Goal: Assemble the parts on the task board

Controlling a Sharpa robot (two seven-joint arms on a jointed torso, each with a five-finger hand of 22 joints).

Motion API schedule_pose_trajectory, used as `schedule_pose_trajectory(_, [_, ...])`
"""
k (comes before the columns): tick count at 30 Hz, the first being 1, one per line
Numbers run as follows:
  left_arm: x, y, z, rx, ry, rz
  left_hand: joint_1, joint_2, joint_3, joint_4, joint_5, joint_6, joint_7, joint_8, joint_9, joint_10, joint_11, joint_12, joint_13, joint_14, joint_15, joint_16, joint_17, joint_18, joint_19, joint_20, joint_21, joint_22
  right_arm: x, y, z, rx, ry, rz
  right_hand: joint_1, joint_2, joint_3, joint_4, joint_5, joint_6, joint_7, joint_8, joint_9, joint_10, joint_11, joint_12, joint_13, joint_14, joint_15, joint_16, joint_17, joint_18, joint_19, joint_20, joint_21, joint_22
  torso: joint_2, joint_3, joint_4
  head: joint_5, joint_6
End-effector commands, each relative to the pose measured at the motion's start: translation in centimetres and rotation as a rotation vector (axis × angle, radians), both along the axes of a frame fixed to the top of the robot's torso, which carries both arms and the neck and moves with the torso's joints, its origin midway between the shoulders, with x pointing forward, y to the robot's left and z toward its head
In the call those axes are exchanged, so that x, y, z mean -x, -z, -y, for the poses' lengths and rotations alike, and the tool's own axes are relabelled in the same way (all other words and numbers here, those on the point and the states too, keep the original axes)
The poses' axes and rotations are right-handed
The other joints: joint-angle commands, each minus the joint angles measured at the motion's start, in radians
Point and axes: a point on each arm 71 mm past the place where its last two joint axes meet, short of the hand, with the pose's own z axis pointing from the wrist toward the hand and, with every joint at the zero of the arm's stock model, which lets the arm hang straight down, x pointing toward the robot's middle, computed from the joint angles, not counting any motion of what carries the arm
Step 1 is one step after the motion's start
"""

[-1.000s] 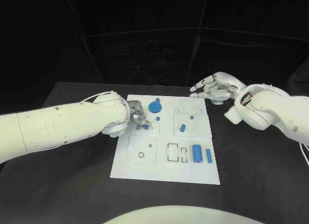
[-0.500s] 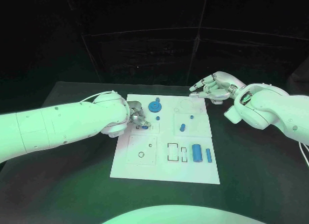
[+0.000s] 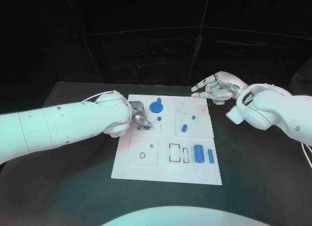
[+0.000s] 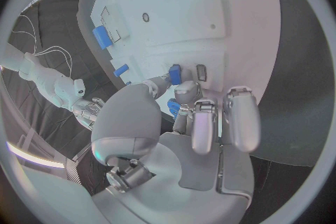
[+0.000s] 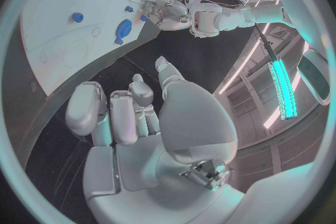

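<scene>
The white task board (image 3: 166, 162) lies in the middle of the black table. My left hand (image 3: 138, 119) rests over the board's far left module. Its thumb and a finger pinch a small blue part (image 4: 175, 74) that stands on the board beside an empty slot (image 4: 201, 71); the same part (image 3: 147, 127) peeks out under the hand. My right hand (image 3: 214, 89) hovers past the board's far right corner, fingers loosely bent, holding nothing. A blue round disc (image 3: 156, 107) stands just beyond the left hand. From the right wrist, the left hand (image 5: 168, 11) sits on the board (image 5: 63, 0).
On the board's right half lie a short blue peg (image 3: 184, 127), a thick blue cylinder (image 3: 198, 153) and a thinner one (image 3: 211, 156). Beside them are empty rectangular slots (image 3: 175, 153). A ring and a small hole (image 3: 142, 155) mark the near left module. Black table (image 3: 74, 188) surrounds the board.
</scene>
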Motion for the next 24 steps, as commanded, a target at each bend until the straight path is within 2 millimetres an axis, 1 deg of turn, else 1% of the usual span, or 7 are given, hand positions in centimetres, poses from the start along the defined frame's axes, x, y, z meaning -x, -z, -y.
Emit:
schedule_pose_trajectory(1, [0.16, 0.51, 0.13, -0.019, 0.014, -0.025, -0.039, -0.011, -0.031, 0.017, 0.001, 0.008, -0.005, 0.009, 0.003, 0.009, 0.000, 0.008, 0.005, 0.105, -0.005, 0.003, 0.263, -0.019, 0.015, -0.006, 0.005, 0.005, -0.01, -0.12, -0.11, -0.004, -0.010, 0.000, -0.004, 0.008, -0.008, 0.000, -0.002, -0.007, -0.001, 0.006, -0.001, -0.013, 0.000, -0.010, -0.007, 0.034, -0.003, -0.008, -0.007, 0.018, -0.008, -0.001, -0.010, -0.010, 0.000, 0.0001, 0.0008, -0.001, -0.001])
schedule_pose_trajectory(4, [0.00, 0.55, 0.13, -0.023, 0.010, -0.026, -0.066, -0.015, -0.056, 0.033, 0.001, 0.014, -0.007, 0.015, 0.007, 0.011, -0.002, 0.013, 0.009, 0.105, -0.006, 0.003, 0.263, -0.019, 0.016, -0.007, 0.007, 0.007, -0.01, -0.12, -0.15, -0.004, -0.012, -0.001, -0.004, 0.008, -0.009, 0.000, -0.002, -0.008, -0.001, 0.007, -0.001, -0.014, 0.000, -0.012, -0.009, 0.034, -0.003, -0.010, -0.009, 0.019, -0.009, -0.001, -0.012, -0.013, 0.000, 0.0007, -0.0006, 0.000, -0.001])
schedule_pose_trajectory(6, [-0.07, 0.57, 0.12, -0.025, 0.009, -0.026, -0.073, -0.016, -0.063, 0.036, 0.001, 0.015, -0.008, 0.017, 0.008, 0.012, -0.003, 0.015, 0.011, 0.105, -0.007, 0.003, 0.263, -0.019, 0.017, -0.007, 0.007, 0.008, -0.01, -0.12, -0.15, -0.004, -0.012, -0.001, -0.005, 0.008, -0.010, 0.001, -0.002, -0.008, 0.000, 0.007, -0.001, -0.016, 0.000, -0.014, -0.011, 0.033, -0.003, -0.011, -0.010, 0.019, -0.010, -0.001, -0.013, -0.014, 0.000, 0.0005, -0.0007, 0.000, -0.002])
schedule_pose_trajectory(8, [-0.14, 0.58, 0.11, -0.027, 0.007, -0.027, -0.082, -0.018, -0.074, 0.041, 0.001, 0.017, -0.010, 0.019, 0.010, 0.014, -0.004, 0.018, 0.013, 0.105, -0.008, 0.003, 0.263, -0.020, 0.017, -0.008, 0.008, 0.010, 0.00, -0.12, -0.15, -0.004, -0.012, 0.000, -0.005, 0.008, -0.011, 0.001, -0.003, -0.008, 0.000, 0.007, -0.001, -0.017, 0.000, -0.016, -0.013, 0.033, -0.003, -0.013, -0.013, 0.020, -0.011, -0.001, -0.015, -0.018, 0.000, 0.0000, 0.0004, -0.002, -0.002])
schedule_pose_trajectory(15, [-0.35, 0.60, 0.08, -0.030, 0.000, -0.025, -0.099, -0.020, -0.099, 0.051, 0.001, 0.022, -0.013, 0.024, 0.013, 0.018, -0.007, 0.025, 0.019, 0.105, -0.010, 0.003, 0.263, -0.021, 0.020, -0.010, 0.012, 0.017, 0.01, -0.13, -0.16, -0.004, -0.012, 0.000, -0.006, 0.009, -0.015, 0.003, -0.003, -0.010, 0.000, 0.009, -0.002, -0.025, 0.000, -0.025, -0.022, 0.030, -0.003, -0.022, -0.024, 0.022, -0.017, 0.000, -0.023, -0.032, -0.001, -0.0001, 0.0011, -0.004, -0.004])
schedule_pose_trajectory(21, [-0.52, 0.59, 0.01, -0.029, -0.009, -0.018, -0.127, -0.021, -0.136, 0.072, 0.001, 0.025, -0.013, 0.028, 0.016, 0.019, -0.007, 0.028, 0.020, 0.105, -0.011, 0.003, 0.263, -0.022, 0.021, -0.012, 0.015, 0.021, -0.02, -0.12, -0.20, -0.005, -0.012, 0.001, -0.007, 0.009, -0.018, 0.004, -0.003, -0.010, 0.000, 0.010, -0.002, -0.026, 0.000, -0.025, -0.024, 0.029, -0.003, -0.024, -0.027, 0.023, -0.018, 0.000, -0.025, -0.034, -0.001, -0.0001, 0.0013, -0.005, -0.003])
schedule_pose_trajectory(24, [-0.55, 0.58, -0.04, -0.028, -0.012, -0.017, -0.142, -0.026, -0.161, 0.083, 0.001, 0.026, -0.014, 0.029, 0.018, 0.020, -0.008, 0.029, 0.020, 0.105, -0.012, 0.003, 0.263, -0.022, 0.022, -0.013, 0.016, 0.025, -0.03, -0.12, -0.20, -0.005, -0.012, 0.001, -0.009, 0.009, -0.023, 0.007, -0.003, -0.011, 0.000, 0.011, -0.002, -0.028, 0.001, -0.028, -0.027, 0.028, -0.002, -0.028, -0.030, 0.023, -0.019, 0.000, -0.028, -0.038, -0.001, -0.0008, 0.0009, -0.005, -0.003])
